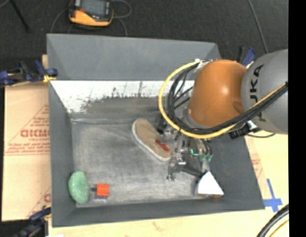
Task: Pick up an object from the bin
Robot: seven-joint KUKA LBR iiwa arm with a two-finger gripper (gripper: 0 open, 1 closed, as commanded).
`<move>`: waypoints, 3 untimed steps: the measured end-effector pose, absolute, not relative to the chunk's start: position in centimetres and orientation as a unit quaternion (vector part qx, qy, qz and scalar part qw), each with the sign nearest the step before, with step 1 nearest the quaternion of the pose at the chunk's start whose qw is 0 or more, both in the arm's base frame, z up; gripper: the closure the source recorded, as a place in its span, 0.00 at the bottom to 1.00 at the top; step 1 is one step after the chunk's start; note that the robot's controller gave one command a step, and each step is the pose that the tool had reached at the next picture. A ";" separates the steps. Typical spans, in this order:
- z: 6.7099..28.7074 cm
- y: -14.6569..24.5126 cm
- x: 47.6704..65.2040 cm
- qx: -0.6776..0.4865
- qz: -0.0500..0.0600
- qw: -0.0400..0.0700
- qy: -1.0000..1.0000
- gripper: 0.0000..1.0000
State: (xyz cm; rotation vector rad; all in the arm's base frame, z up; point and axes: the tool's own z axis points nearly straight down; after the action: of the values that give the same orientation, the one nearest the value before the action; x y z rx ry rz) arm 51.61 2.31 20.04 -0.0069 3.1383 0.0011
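Observation:
My gripper reaches down into the right half of the bin, its fingertips close to the floor just right of a beige oval object. That beige oval thing, like a shoe sole with a red mark near its right end, lies tilted in the bin's middle. A white wedge-shaped object sits on the floor just right of the gripper. Nothing is visible between the fingers.
A green oval lump and a small orange-red block lie at the bin's front left corner. The arm with its orange cover and cables overhangs the bin's right side. The bin floor between these things is bare.

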 end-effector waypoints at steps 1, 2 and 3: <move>15.2 0.9 53.5 0.027 0.001 0.005 1.000 0.00; 10.0 -0.5 53.4 0.015 0.000 0.006 1.000 0.00; 8.1 0.4 54.6 0.055 -0.001 0.006 0.998 0.00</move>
State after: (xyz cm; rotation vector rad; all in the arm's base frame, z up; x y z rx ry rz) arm 54.60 0.39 8.09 0.1718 3.1240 -0.0031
